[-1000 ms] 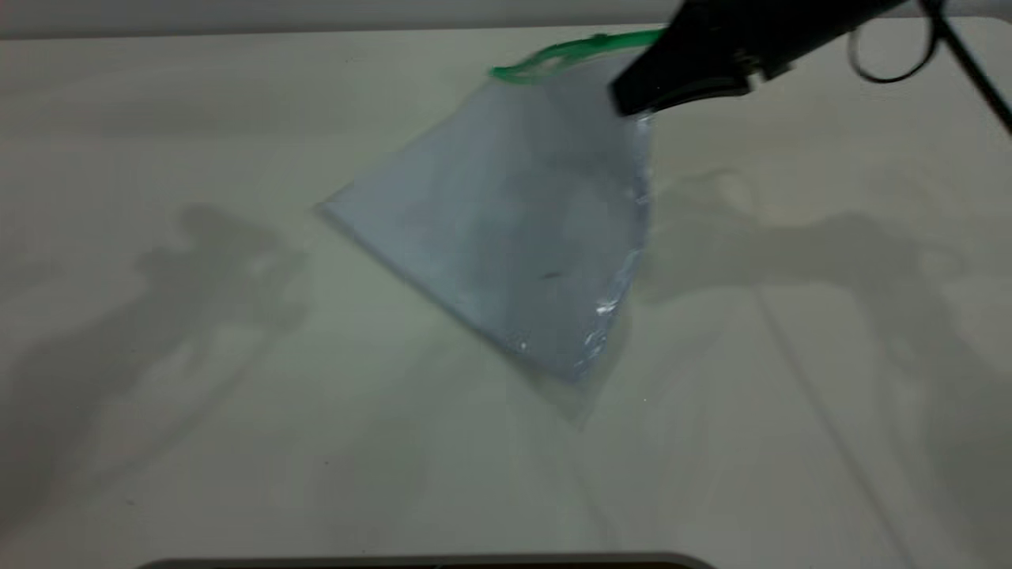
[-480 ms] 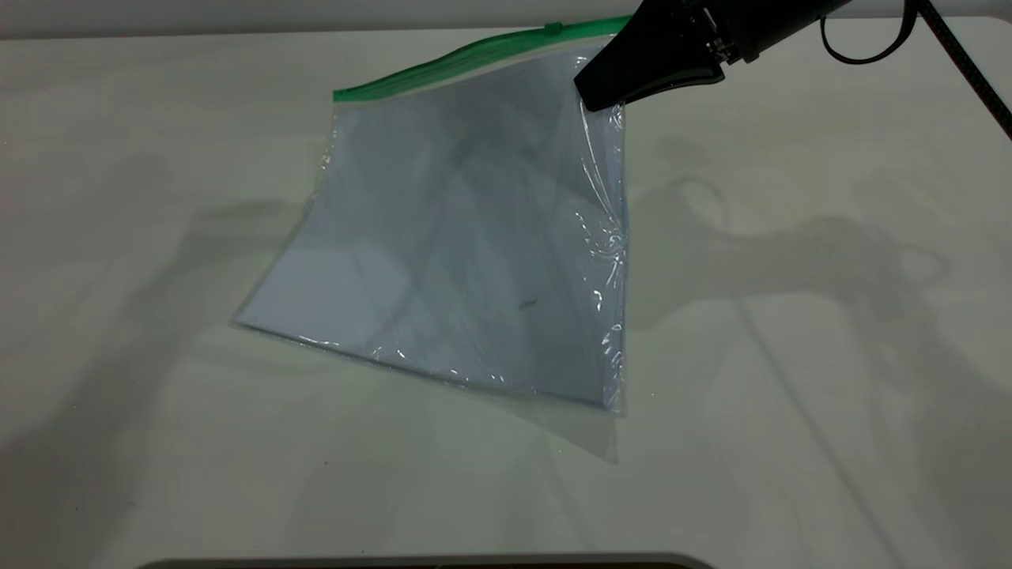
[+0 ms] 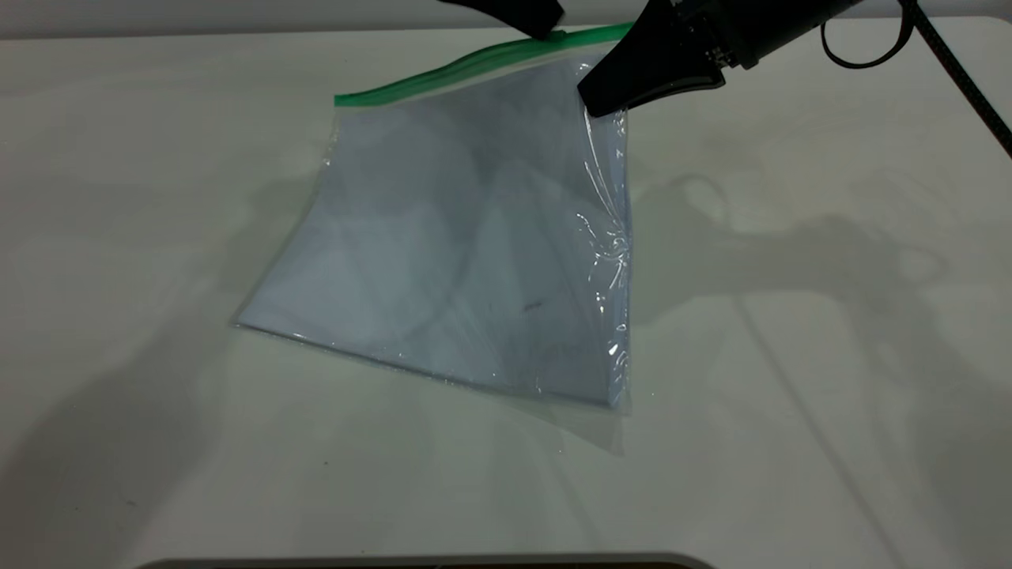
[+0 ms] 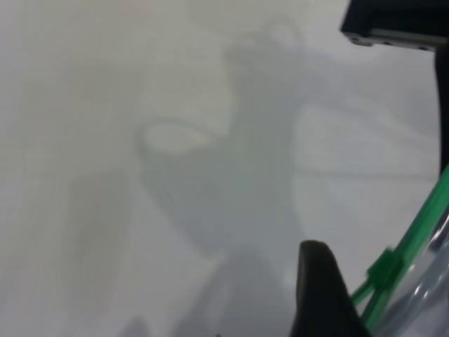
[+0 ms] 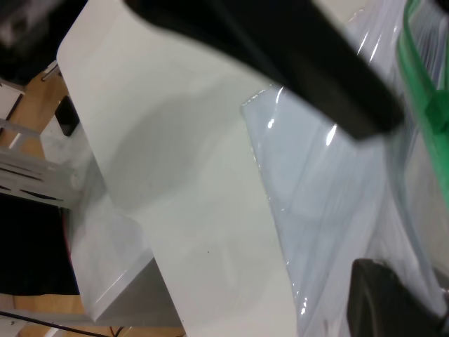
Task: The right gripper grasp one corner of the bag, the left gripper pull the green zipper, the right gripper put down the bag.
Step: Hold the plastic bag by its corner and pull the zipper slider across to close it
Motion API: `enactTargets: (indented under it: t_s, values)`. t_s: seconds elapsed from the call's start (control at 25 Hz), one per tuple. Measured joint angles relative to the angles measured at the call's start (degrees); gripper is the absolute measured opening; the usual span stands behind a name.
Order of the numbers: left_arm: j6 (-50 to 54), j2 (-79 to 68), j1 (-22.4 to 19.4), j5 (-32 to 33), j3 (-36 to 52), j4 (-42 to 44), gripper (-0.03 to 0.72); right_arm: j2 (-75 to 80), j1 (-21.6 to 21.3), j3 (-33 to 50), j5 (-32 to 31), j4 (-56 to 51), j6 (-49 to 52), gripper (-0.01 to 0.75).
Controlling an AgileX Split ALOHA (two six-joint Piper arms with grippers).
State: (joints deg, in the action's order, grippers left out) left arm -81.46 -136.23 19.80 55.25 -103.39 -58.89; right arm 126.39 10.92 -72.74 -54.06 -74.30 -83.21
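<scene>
A pale tabletop [image 3: 791, 442] fills the exterior view, crossed by soft grey shadows of the arms. On it, centre and toward the far edge, the bag [image 3: 466, 253] is seen — a clear pouch with pale blue-grey sheets inside, its near edge resting on the tabletop and its far, green-edged side raised and tilted up toward the right. Its right side edge is crinkled and shiny, with bright glints along it. The right hand [image 3: 605, 99] reaches in from the far right, a looped black cable hanging behind it, and is closed on the corner of the bag [image 3: 613, 43], where the green strip meets the crinkled side; in the right wrist view one black finger [image 5: 330, 77] lies across the plastic and another shows at the frame's edge, with the pouch between them. The left hand [image 3: 541, 24] enters from the far edge, just left of the right one, its tip touching the green strip; whether its fingers are apart or together cannot be told, since only one dark fingertip is shown in the left wrist view. The green zipper [image 3: 474, 63] runs along the raised far edge, from the bag's far-left corner to the held corner. Its small slider tab [image 4: 384, 267] sits just beside that fingertip — contact cannot be confirmed.
</scene>
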Motion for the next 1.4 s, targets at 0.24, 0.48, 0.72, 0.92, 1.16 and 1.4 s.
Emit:
enactTargets:
  t_s: [0.24, 0.48, 0.72, 0.92, 1.16, 1.4]
  values:
    - [0.25, -1.09, 1.58, -0.4, -0.32, -0.17, 0.402, 0.23, 0.0, 0.0, 0.36, -0.02, 0.0, 0.034]
    - [0.46, -1.09, 1.66, -1.99, -0.37, -0.17, 0.241, 0.23, -0.05, 0.0, 0.48, -0.07, 0.0, 0.034]
    - [0.46, -1.09, 1.66, -2.56, -0.37, -0.17, 0.149, 0.23, -0.29, 0.0, 0.51, -0.27, 0.05, 0.034]
    - [0.74, -1.09, 1.66, -3.7, -0.37, -0.35, 0.143, 0.23, -1.8, 0.0, 0.28, -1.19, 0.05, 0.034]
    - [0.63, -1.09, 1.66, -6.2, -0.38, 0.68, 0.142, 0.23, -4.28, 0.0, -0.78, -1.51, 0.05, 0.034]
    - [0.58, -1.09, 1.66, -8.13, -0.38, 1.02, 0.141, 0.23, -5.46, 0.0, -1.77, -2.69, 0.05, 0.034]
